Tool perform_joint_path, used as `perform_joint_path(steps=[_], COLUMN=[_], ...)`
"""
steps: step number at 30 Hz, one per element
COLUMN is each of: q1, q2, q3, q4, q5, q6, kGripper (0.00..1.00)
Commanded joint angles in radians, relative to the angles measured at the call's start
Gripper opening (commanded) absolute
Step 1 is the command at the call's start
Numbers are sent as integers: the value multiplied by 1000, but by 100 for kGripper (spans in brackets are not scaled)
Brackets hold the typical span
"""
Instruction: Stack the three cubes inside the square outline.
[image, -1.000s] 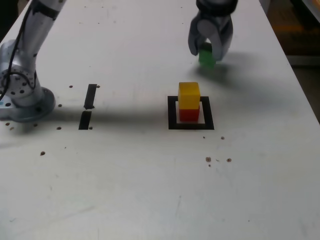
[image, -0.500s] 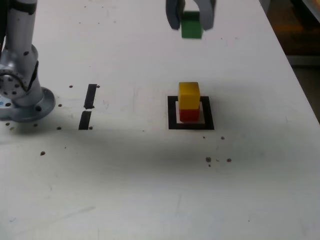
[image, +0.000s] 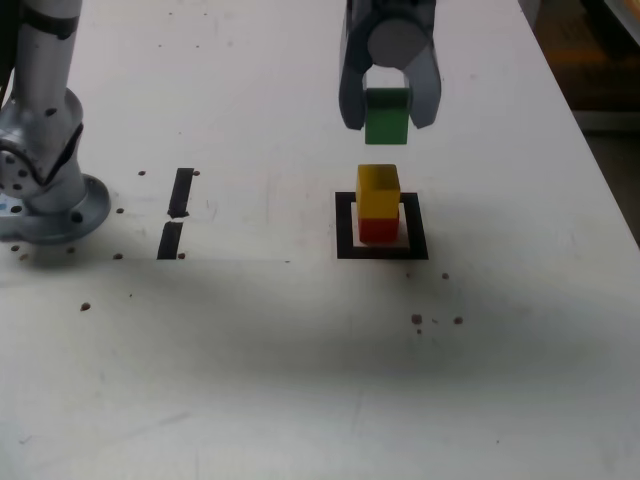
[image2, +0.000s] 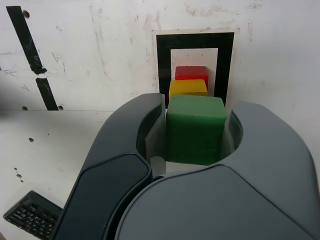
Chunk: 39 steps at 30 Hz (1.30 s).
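A: Status entry. The gripper (image: 388, 108) has its jaws clamped on the green cube (image: 386, 115), one jaw on each side face; the wrist view shows the green cube (image2: 195, 129) seated squarely between them.

B: What differs from a second ago?

A: A second ago the cube was low, near the table (image: 300, 380), towards the far edge and to the exterior view's right of the stack. Half a second ago it was lifted high and further back. Now it has come forward and down, and hangs in the air just above the yellow cube (image: 378, 191), not touching it (a clear gap shows in the exterior view).

B: And the stack itself?

A: Unchanged. Yellow cube sits on the red cube (image: 378, 229), both inside the square outline (image: 344, 226). In the wrist view the yellow cube (image2: 188, 88) and red cube (image2: 191, 73) appear past the green one, within the frame (image2: 164, 65).

B: Meaning for the task?

A: Two of three placed; transport looks nearly finished. My judgement: the remaining step is a straight descent and release. The green cube seems offset slightly towards the exterior view's right of the yellow top (hard to be sure from this angle), so a small correction may be needed, or the stack could tip.

B: Anything else noted?

A: Two short tape strips (image: 177, 212) lie nearly end to end to the exterior view's left, near the arm base (image: 45, 190).
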Motion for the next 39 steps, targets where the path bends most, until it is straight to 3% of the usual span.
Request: perform_joint_path(steps=[1, 8, 22, 31, 35, 39], q1=[-16, -41, -42, -42, -42, -42], q2=[10, 19, 33, 41, 41, 41], q3=[7, 36, 81, 102, 110, 118], q4=[6, -2, -30, -66, -66, -65], q5=[-14, -31, -24, -20, -15, -16], q6=[-16, -44, -48, -49, -55, -63], kGripper=[6, 6, 7, 15, 25, 47])
